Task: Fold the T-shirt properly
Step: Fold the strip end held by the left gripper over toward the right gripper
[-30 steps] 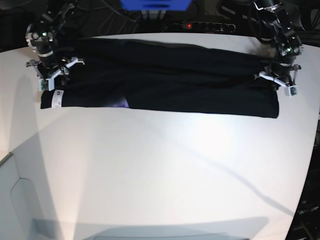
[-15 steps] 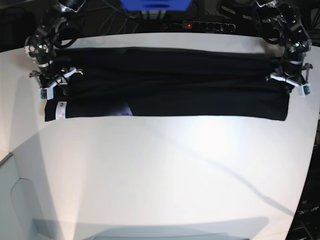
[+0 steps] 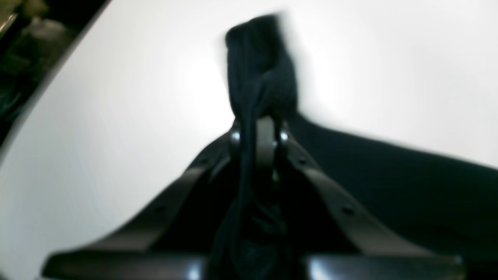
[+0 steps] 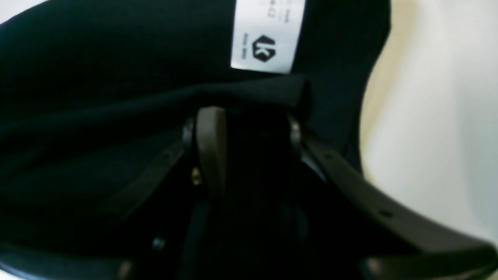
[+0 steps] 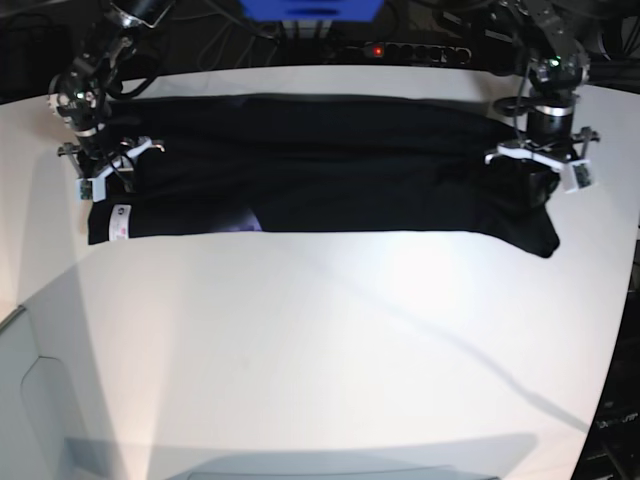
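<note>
The black T-shirt (image 5: 330, 190) lies as a long folded band across the far part of the white table (image 5: 320, 350). A white label (image 5: 118, 222) and a bit of purple print (image 5: 245, 215) show near its left end. My left gripper (image 5: 535, 170) is shut on the band's right end. In the left wrist view the cloth (image 3: 260, 77) bunches up between the pinched fingertips of that gripper (image 3: 258, 132). My right gripper (image 5: 105, 170) is part open at the left end. In its wrist view the jaws of that gripper (image 4: 253, 124) stand apart over the cloth, just below the label (image 4: 266, 37).
Behind the table's far edge sit a power strip with a red light (image 5: 400, 50), a blue box (image 5: 310, 10) and loose cables. The table's curved right edge (image 5: 632, 300) runs close to my left arm. A shadow crosses the near half of the table.
My left gripper has moved inward, away from the table's right edge, with the cloth in it. The shirt's right end has gone slack and droops toward me. The right arm has hardly moved.
</note>
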You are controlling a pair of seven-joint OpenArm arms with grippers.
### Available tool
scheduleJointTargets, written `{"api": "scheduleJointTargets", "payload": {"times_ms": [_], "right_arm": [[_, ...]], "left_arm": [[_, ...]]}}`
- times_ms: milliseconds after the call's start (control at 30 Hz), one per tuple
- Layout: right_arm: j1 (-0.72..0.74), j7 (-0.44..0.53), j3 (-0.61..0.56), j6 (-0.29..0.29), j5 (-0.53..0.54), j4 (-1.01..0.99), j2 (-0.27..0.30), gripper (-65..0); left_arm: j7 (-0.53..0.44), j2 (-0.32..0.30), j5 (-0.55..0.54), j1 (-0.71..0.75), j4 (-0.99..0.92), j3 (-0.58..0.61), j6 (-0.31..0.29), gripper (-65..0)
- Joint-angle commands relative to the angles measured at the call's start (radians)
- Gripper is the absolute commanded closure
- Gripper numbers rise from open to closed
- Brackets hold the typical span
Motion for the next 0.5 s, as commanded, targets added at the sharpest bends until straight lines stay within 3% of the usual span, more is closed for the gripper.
{"api": "scheduleJointTargets", "payload": {"times_ms": [0,367,467], "right_arm": [[-0.003,-0.03,0.003,-0.004,-0.023,0.007,0.007,-21.8],[-0.001,-0.028,0.003,-0.004,-0.023,0.009,0.007,-21.8],[-0.001,-0.03,0.003,-0.004,-0.023,0.009,0.007,-21.8]], "left_arm": [[-0.013,0.003,-0.001,0.016,0.011,0.036,0.003,0.0],[-0.01,0.003,0.005,0.056,0.0,0.529,0.016,0.0],[-0.016,0.007,0.078,0.053,-0.011,0.615,0.016,0.0]]}}
